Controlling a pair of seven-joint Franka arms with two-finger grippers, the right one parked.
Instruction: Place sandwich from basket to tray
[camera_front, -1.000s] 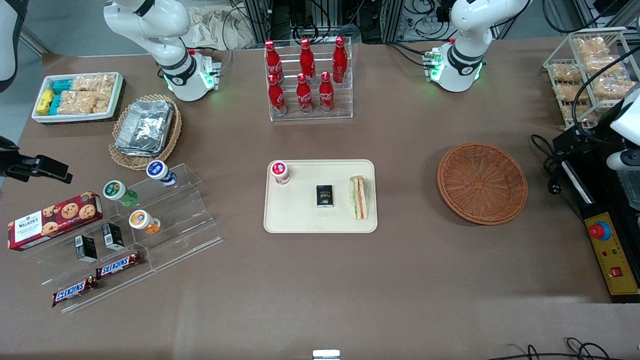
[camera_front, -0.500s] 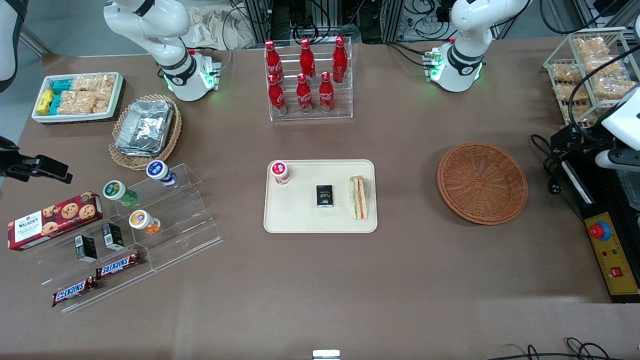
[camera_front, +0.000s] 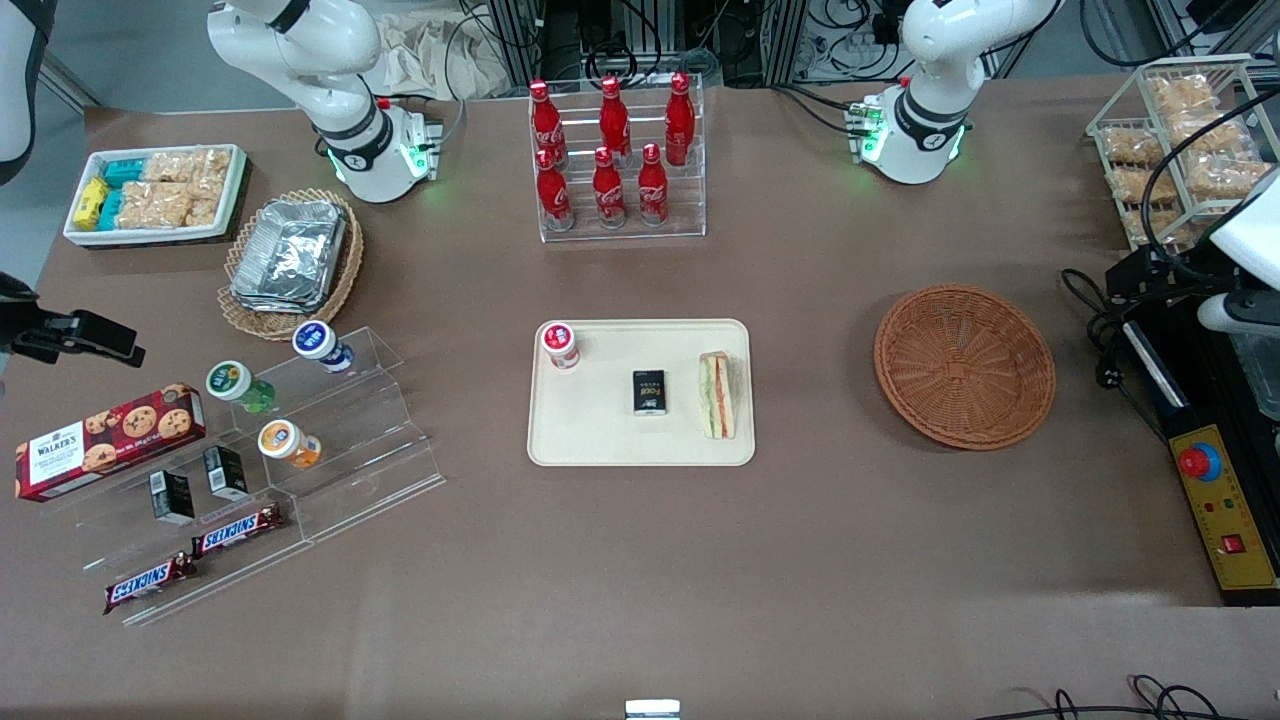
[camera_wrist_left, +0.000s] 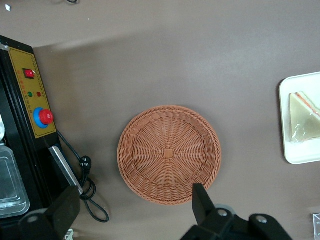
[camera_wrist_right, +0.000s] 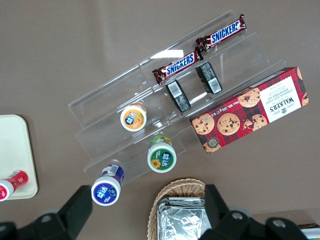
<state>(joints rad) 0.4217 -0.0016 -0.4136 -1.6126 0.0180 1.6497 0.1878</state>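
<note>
The sandwich (camera_front: 717, 395) (camera_wrist_left: 304, 117) lies on the cream tray (camera_front: 600, 440) (camera_wrist_left: 295, 155), at the tray's end nearest the basket. The reddish-brown wicker basket (camera_front: 964, 366) (camera_wrist_left: 169, 154) holds nothing. My left gripper (camera_front: 1150, 278) (camera_wrist_left: 134, 207) hangs high above the table at the working arm's end, past the basket's outer rim, near the control box. It is open wide, with nothing between its black fingers (camera_wrist_left: 202, 202).
A red-capped bottle (camera_front: 560, 345) and a black box (camera_front: 649, 392) share the tray. A control box with a red button (camera_front: 1222, 505) (camera_wrist_left: 35, 110) and cables (camera_wrist_left: 90, 195) lie beside the basket. A cola bottle rack (camera_front: 612, 160) and a wire snack rack (camera_front: 1180, 140) stand farther back.
My left gripper has stayed in place at the working arm's end of the table. The sandwich, the tray and the basket have not moved.
</note>
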